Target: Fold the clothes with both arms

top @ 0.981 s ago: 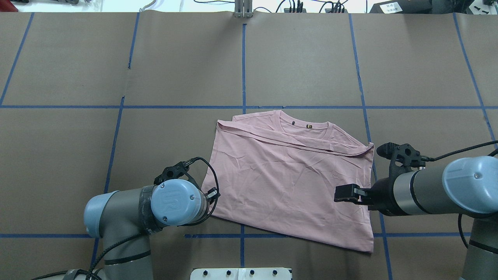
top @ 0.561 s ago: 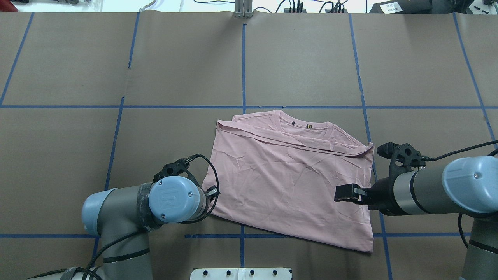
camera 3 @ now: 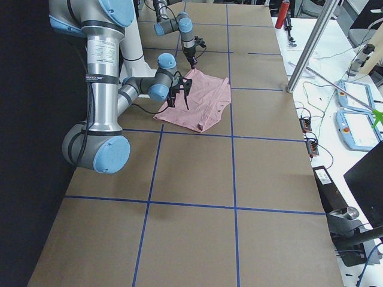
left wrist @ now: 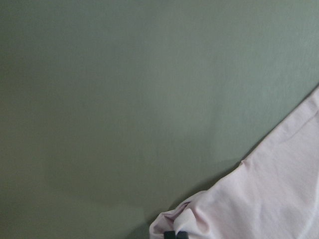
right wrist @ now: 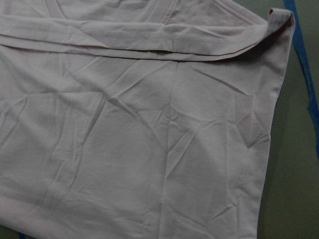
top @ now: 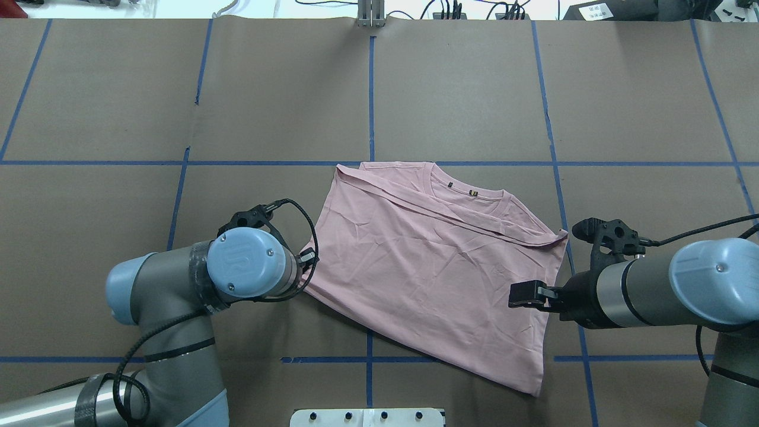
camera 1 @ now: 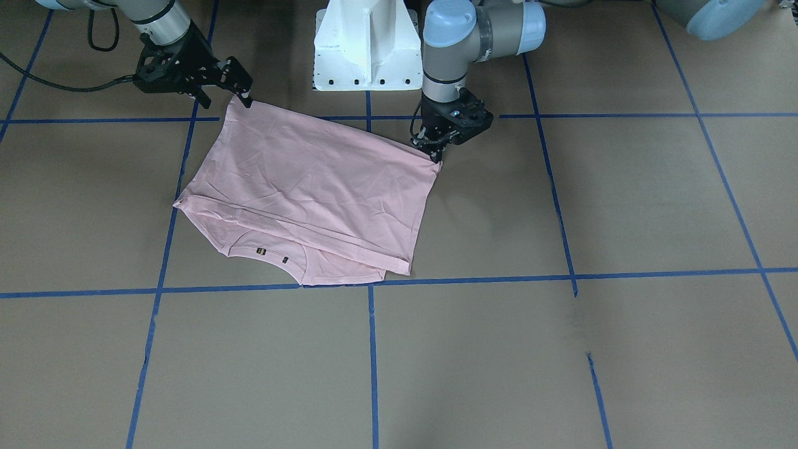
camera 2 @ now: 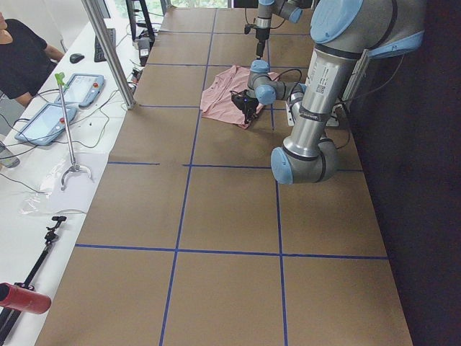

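The pale pink T-shirt lies folded flat on the brown table, collar at the far side and the plain back panel on top; no print shows. My left gripper is shut on the shirt's near-left corner. In the left wrist view the fabric bunches at its dark fingertips. In the overhead view the wrist hides those fingers. My right gripper hovers open over the shirt's right side, holding nothing. The right wrist view shows mostly wrinkled cloth.
The white pedestal base stands at the table's near edge between the arms. Blue tape lines grid the brown cover. Beyond the far edge a bench carries tablets, cables and a metal post, with a person seated there.
My left gripper has moved left and away from the robot with the shirt corner in it. The whole shirt slid and turned with it. The right gripper stayed put.
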Robot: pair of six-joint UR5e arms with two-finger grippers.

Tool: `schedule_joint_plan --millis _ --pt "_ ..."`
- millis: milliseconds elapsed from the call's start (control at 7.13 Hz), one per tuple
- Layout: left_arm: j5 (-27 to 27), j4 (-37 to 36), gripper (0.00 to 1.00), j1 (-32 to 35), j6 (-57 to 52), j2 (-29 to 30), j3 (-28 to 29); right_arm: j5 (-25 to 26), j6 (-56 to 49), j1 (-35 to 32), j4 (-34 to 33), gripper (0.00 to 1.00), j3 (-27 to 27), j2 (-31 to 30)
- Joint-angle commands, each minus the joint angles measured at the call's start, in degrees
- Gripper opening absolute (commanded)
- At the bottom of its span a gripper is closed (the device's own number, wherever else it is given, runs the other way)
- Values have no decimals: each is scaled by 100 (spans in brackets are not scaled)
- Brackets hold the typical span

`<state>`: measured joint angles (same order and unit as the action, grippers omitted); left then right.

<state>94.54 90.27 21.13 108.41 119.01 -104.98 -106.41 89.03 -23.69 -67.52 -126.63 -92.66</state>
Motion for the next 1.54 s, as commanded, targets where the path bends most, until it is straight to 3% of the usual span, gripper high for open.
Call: schedule_joint_plan --millis 0,280,701,1402 --pt "-5 52 0 477 -563 17 161 41 0 -12 2 100 130 134" --pt "-5 759 0 1223 -1372 218 1018 59 9 -21 11 100 139 169" --pt "-136 2289 0 1893 -2224 1200 2926 59 9 -74 -7 100 200 344" --pt "-928 4347 0 2053 -3106 2125 4940 68 18 -83 -7 100 227 389"
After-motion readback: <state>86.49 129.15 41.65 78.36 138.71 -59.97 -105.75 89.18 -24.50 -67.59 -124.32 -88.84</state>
